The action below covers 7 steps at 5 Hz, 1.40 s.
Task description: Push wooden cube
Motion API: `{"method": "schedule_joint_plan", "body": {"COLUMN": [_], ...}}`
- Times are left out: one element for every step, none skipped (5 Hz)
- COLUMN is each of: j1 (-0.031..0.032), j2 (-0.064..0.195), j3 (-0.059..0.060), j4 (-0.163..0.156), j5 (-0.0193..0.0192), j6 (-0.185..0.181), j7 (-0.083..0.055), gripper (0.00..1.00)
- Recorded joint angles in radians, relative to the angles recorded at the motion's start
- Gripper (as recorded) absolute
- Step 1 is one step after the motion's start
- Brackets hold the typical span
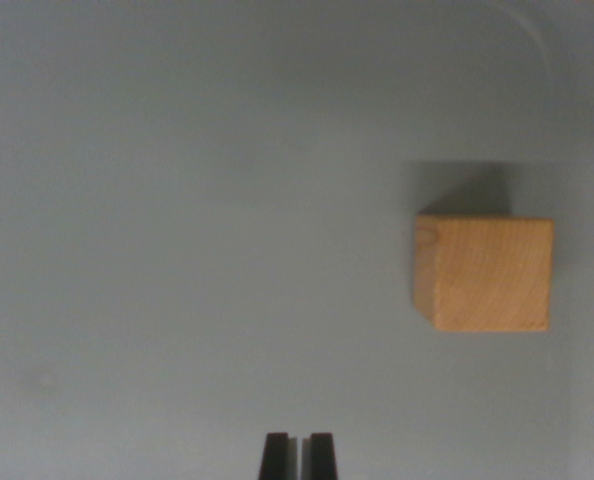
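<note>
Counter (177, 220) filling the whole wrist view: plain, matte, pale grey, evenly lit, with no seams or markings apart from a very faint smudge low on the wrist view's left. Slightly lighter toward the bottom, duller toward the top. Faint curved pale line in the top corner on the wrist view's right, too blurred to identify. Nothing of the room beyond the surface visible.

Wooden cube (484, 274) resting flat on the counter, on the wrist view's right, about mid-height. Light, honey-coloured wood with soft grain rings on the large face turned toward the camera; 1 narrower side face visible along its left edge, a small knot mark near that face's top. Edges roughly square to the frame. Dark soft shadow cast on the counter just above the cube, touching its top edge.

Pincer (298, 457) at the bottom edge, slightly right of centre: only 2 black fingertips (275, 457) showing, upright and parallel, pressed nearly together with just a thin pale slit between them, gripping nothing. Well apart from the cube, which lies up and toward the wrist view's right of the tips, with bare counter between.
</note>
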Motion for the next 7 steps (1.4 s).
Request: {"method": "schedule_joint_plan", "body": {"j1": [-0.0143, -0.0143, -0.0272, -0.0272, -0.0400, -0.0400, -0.0518], "j2": [0.023, 0.023, 0.043, 0.043, 0.063, 0.063, 0.082], "j3": [-0.010, -0.010, -0.019, -0.019, -0.028, -0.028, -0.036], "j4": [-0.026, -0.026, -0.049, -0.049, -0.072, -0.072, -0.093], "j5": [0.0026, 0.0026, 0.0050, 0.0050, 0.0074, 0.0074, 0.0096], "j6": [-0.046, -0.046, -0.088, -0.088, -0.129, -0.129, -0.168], "j7": [-0.024, -0.024, -0.045, -0.045, -0.067, -0.067, -0.087], "gripper": [0.00, 0.00, 0.00, 0.00, 0.00, 0.00, 0.00]}}
